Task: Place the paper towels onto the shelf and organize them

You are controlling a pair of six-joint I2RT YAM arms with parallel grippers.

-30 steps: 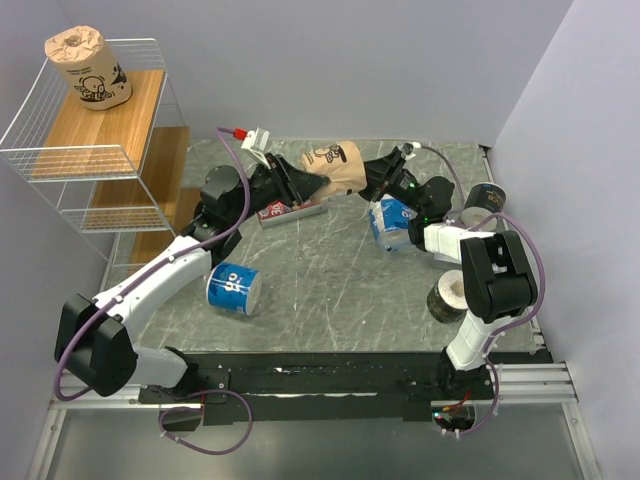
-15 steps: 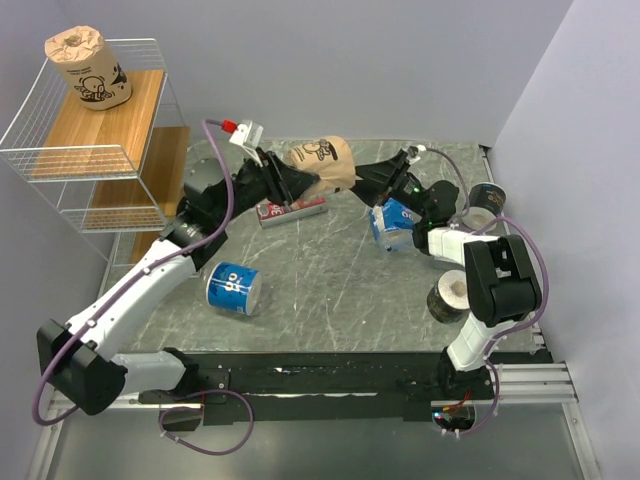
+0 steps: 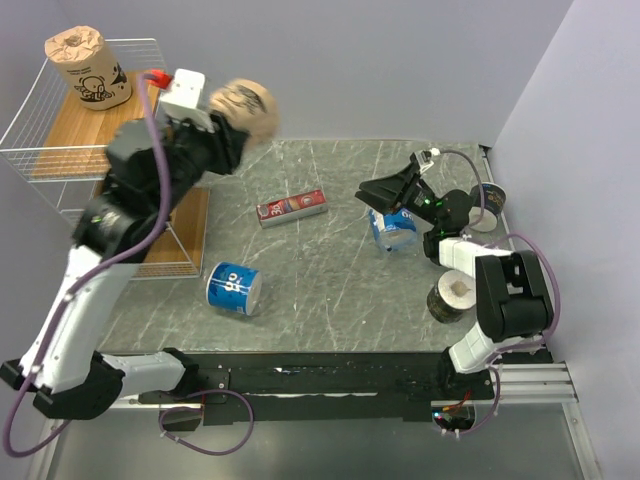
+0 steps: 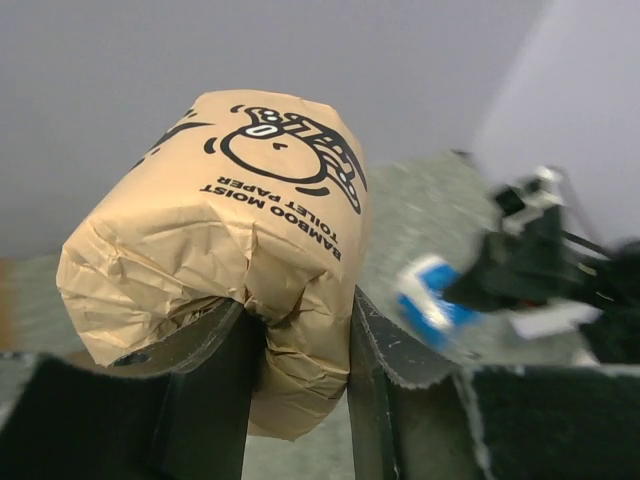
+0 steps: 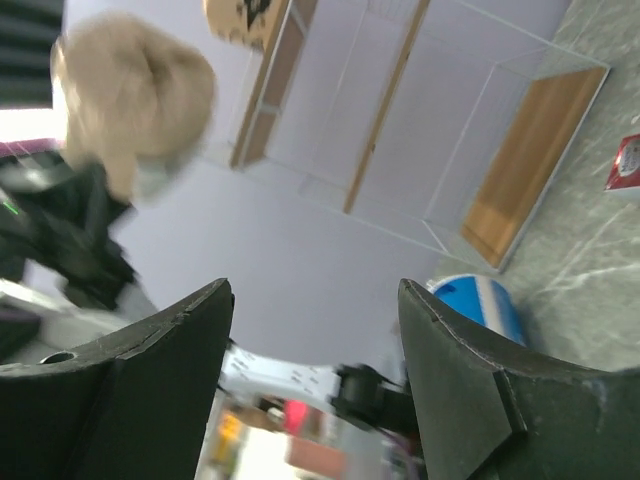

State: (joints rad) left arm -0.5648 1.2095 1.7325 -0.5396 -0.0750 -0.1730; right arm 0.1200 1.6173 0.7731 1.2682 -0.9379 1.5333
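My left gripper (image 3: 230, 135) is shut on a kraft-brown toilet paper roll (image 3: 246, 106) and holds it high in the air, just right of the shelf (image 3: 100, 150). In the left wrist view the fingers (image 4: 375, 370) pinch the roll (image 4: 230, 210) at its lower end. A second kraft roll (image 3: 87, 66) stands on the top shelf. My right gripper (image 3: 372, 193) is open and empty above a blue-and-white roll (image 3: 395, 228). Another blue-and-white roll (image 3: 233, 288) lies on the table at the front left. Two dark rolls (image 3: 455, 295) (image 3: 488, 200) stand at the right.
A flat red box (image 3: 290, 208) lies mid-table. The right wrist view shows open fingers (image 5: 470, 370), the blurred kraft roll (image 5: 135, 100), the shelf's boards (image 5: 530, 150) and a blue roll (image 5: 478, 305). A wall stands close on the right.
My left arm has lifted the kraft roll up and to the left, from mid-table toward the shelf. My right gripper has drawn back slightly to the right, open.
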